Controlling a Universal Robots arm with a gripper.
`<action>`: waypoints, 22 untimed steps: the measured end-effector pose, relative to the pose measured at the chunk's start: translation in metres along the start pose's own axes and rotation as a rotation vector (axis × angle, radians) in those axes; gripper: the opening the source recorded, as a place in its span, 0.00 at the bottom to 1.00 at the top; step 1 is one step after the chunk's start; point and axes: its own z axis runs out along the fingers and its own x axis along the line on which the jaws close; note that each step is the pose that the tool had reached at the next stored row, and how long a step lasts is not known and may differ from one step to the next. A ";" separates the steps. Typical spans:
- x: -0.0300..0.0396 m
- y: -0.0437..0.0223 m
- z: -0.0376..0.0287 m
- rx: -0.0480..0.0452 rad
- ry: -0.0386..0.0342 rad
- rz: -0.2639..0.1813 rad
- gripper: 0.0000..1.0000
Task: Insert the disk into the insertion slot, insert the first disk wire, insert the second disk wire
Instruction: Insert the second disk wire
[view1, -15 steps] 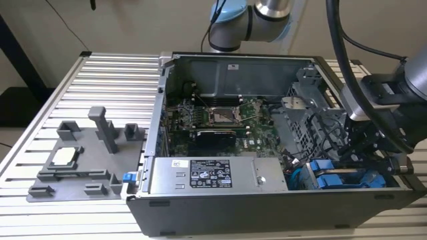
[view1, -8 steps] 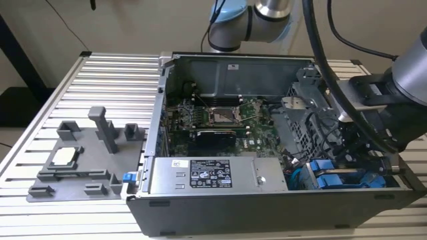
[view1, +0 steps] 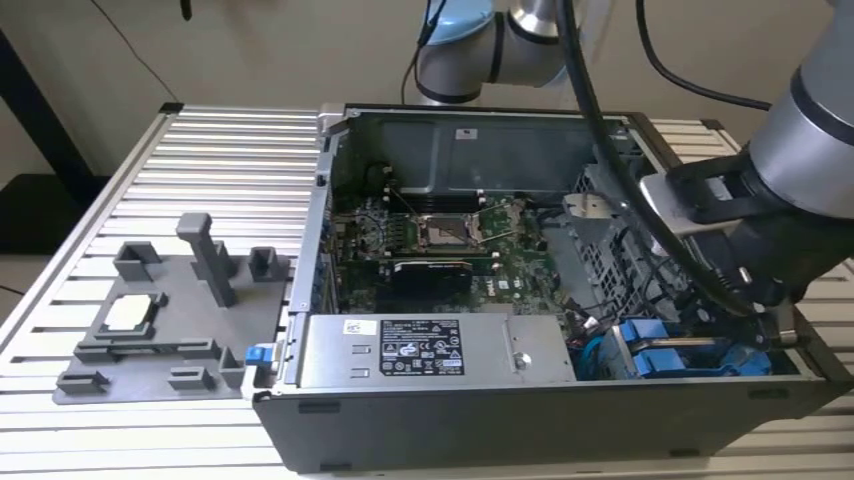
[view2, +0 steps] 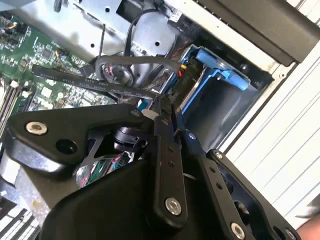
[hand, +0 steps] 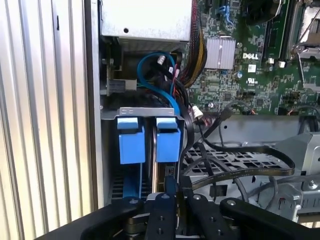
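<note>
Blue carrier tabs mark the disk (hand: 167, 140) for you: it sits upright in the drive bay of the open computer case (view1: 534, 420), in that case's corner beside the power supply (view1: 434, 350), with a second blue carrier (hand: 131, 140) just beside it. Your gripper (hand: 172, 192) hangs right over the disk's rear edge, fingers drawn together; whether they pinch anything you cannot tell. Black flat cables (hand: 240, 172) loop near it inside the case. Outside the case, a grey fixture (view1: 167, 320) rests on the ribbed metal table (view1: 227, 150)
</note>
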 end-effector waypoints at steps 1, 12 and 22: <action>-0.0002 0.0022 -0.0003 0.0178 0.0001 -0.003 0.16; -0.0002 0.0189 0.0036 0.0893 0.0070 0.005 0.16; 0.0011 0.0205 0.0114 0.1170 0.0203 0.002 0.16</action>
